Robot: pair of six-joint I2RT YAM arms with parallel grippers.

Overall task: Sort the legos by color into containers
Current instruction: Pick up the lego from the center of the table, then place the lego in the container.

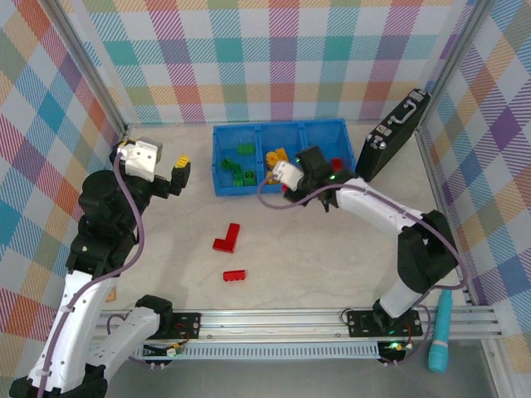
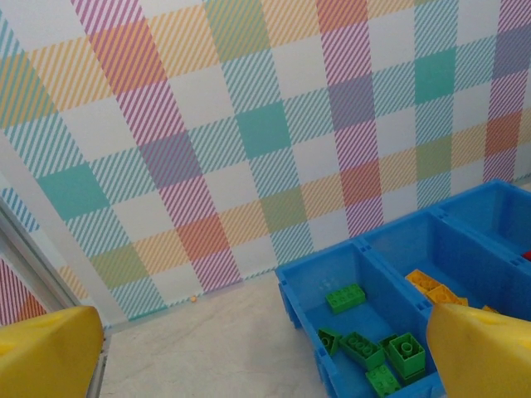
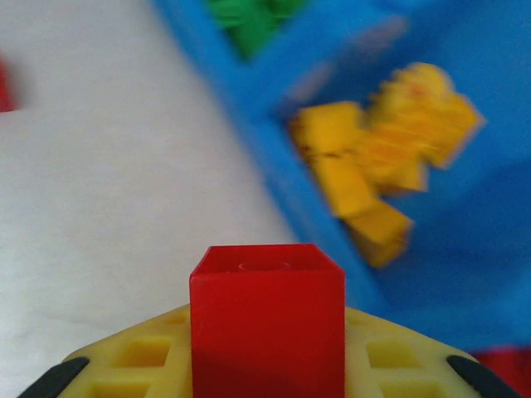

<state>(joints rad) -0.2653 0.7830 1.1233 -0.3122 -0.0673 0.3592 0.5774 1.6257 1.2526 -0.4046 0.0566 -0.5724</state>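
**A:** What's lying around?
**B:** A red bar [image 1: 235,275], then an L-shaped red piece [image 1: 226,238], on the table [image 1: 315,257], lower centre. A black case [image 1: 390,137] stands upper right.
**A:** And the grippers?
**B:** The right gripper [image 3: 265,365] is clenched on a red brick [image 3: 267,319] at the blue bin [image 1: 278,125] front wall, with yellow bricks [image 3: 373,166] just beyond. The left gripper [image 1: 179,170] is spread and empty, left of the bin.

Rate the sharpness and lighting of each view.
Top external: sharp, evenly lit, soft shadows. Left wrist: crisp on the green bricks in the blue bin. Right wrist: the near red brick is fairly sharp, the yellow bricks behind it blurred.
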